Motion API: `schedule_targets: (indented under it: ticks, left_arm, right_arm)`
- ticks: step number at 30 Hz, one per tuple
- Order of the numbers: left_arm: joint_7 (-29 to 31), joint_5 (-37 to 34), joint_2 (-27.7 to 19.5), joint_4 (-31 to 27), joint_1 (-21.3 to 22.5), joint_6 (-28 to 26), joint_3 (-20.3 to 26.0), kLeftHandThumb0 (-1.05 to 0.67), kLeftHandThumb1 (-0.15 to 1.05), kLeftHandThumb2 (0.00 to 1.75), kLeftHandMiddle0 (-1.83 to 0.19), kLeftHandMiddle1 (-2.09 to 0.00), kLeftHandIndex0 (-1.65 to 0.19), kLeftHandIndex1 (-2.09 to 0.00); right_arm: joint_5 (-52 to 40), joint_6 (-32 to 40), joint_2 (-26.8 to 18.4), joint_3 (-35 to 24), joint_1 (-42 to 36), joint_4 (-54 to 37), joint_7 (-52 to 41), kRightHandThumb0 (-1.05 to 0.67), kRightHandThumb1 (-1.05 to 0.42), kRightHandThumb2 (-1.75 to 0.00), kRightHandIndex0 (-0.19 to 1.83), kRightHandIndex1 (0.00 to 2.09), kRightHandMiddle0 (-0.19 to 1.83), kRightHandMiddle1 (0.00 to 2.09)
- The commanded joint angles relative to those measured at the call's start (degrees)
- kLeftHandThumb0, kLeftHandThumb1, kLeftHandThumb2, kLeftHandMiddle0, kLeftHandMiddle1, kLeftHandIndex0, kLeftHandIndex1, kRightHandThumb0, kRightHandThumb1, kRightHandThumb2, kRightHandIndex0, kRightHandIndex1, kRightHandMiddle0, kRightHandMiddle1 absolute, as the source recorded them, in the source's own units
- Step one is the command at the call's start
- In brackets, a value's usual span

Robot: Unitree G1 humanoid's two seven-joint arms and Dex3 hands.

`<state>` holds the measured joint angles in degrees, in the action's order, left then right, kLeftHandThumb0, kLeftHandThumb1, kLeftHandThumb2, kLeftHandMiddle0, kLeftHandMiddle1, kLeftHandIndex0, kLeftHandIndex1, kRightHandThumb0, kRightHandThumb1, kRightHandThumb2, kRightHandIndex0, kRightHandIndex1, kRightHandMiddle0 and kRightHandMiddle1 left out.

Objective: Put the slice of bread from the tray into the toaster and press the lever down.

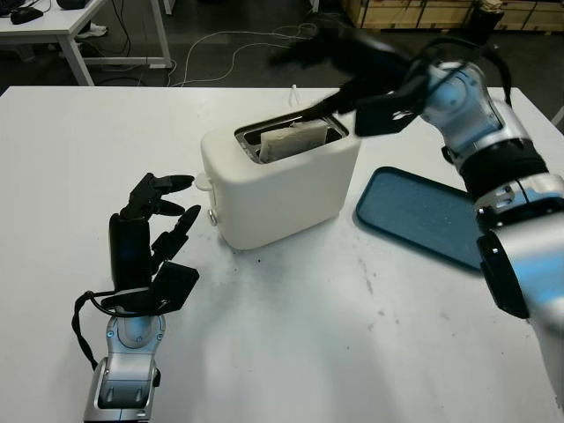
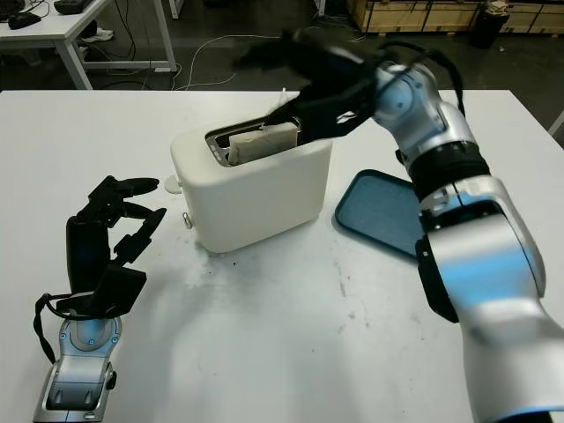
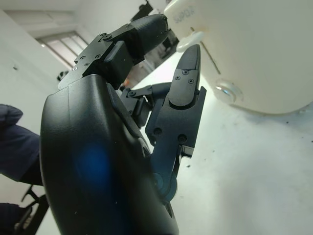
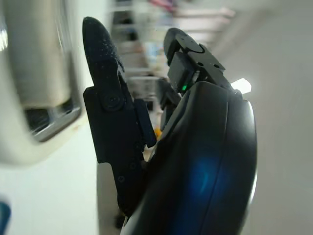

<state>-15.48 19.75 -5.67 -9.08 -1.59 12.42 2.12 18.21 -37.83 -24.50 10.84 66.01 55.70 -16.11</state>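
Left hand (image 1: 150, 233) open beside toaster (image 1: 280, 181); bread (image 1: 291, 141) slotted; right hand (image 1: 322, 53) above, grip unclear.

A pale slice of bread (image 1: 295, 139) stands upright in the slot of the cream toaster (image 1: 291, 189); the empty blue tray (image 1: 414, 214) lies beside it.

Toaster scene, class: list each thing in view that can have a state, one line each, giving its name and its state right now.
Toaster: upright on the table, slot loaded.
Slice of bread: standing in the slot, top edge poking out.
Lever: up, not yet pressed.
Tray: empty, beside the toaster.
Right hand: open, above the toaster's far side.
Left hand: open, above the table near the lever.
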Motion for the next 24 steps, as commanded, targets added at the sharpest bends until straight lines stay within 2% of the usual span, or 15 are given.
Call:
schedule_targets:
  ticks: [1,6,10,12,15,19,24]
  left_arm:
    - [-0.4,0.2,-0.6,0.6,-0.3,1.3,0.7,-0.18,0.92,0.15,-0.51,-1.35,-0.54,-0.82]
    - [-0.1,-0.3,-0.9,0.8,0.4,1.6,1.6,-0.19,0.92,0.15,-0.52,-1.37,-0.55,-0.81]
    - [-0.2,-0.3,-1.6,1.9,1.3,3.0,2.3,-0.2,0.92,0.14,-0.52,-1.37,-0.56,-0.81]
    - [-0.5,0.4,-2.0,1.9,1.6,2.9,2.5,-0.2,0.92,0.13,-0.54,-1.36,-0.56,-0.8]
    - [-0.3,0.6,-2.5,1.2,2.2,2.3,2.8,-0.2,0.92,0.12,-0.55,-1.34,-0.58,-0.79]
    - [0.1,0.1,-3.2,0.8,3.1,2.4,3.5,-0.19,0.92,0.1,-0.55,-1.34,-0.59,-0.78]
    - [0.2,0.0,-4.4,1.1,3.7,3.6,4.1,-0.16,0.92,0.09,-0.56,-1.34,-0.6,-0.76]
  right_arm:
    - [-4.5,-0.9,1.0,-3.8,-5.3,-1.6,2.3,-0.55,-0.9,0.0,0.5,0.56,0.69,0.07]
    - [-12.3,0.1,2.7,-9.0,-19.1,-9.3,2.3,-0.55,-0.9,0.0,0.72,0.38,0.79,0.05]
    - [-17.7,1.0,4.9,-11.4,-34.0,-21.0,1.6,-0.51,-0.92,-0.01,0.81,0.29,0.83,0.03]
    - [-20.4,3.8,6.5,-11.9,-41.0,-28.2,1.6,-0.5,-0.92,-0.02,0.83,0.25,0.85,0.03]
    - [-22.8,5.9,9.2,-12.5,-48.8,-35.8,2.8,-0.5,-0.92,-0.02,0.86,0.22,0.87,0.03]
    - [-27.2,6.1,14.4,-13.9,-55.0,-39.4,4.1,-0.44,-0.92,-0.02,0.97,0.22,0.93,0.04]
    - [-27.1,3.3,17.3,-15.5,-56.7,-38.2,5.1,-0.45,-0.92,-0.04,1.05,0.23,0.99,0.04]
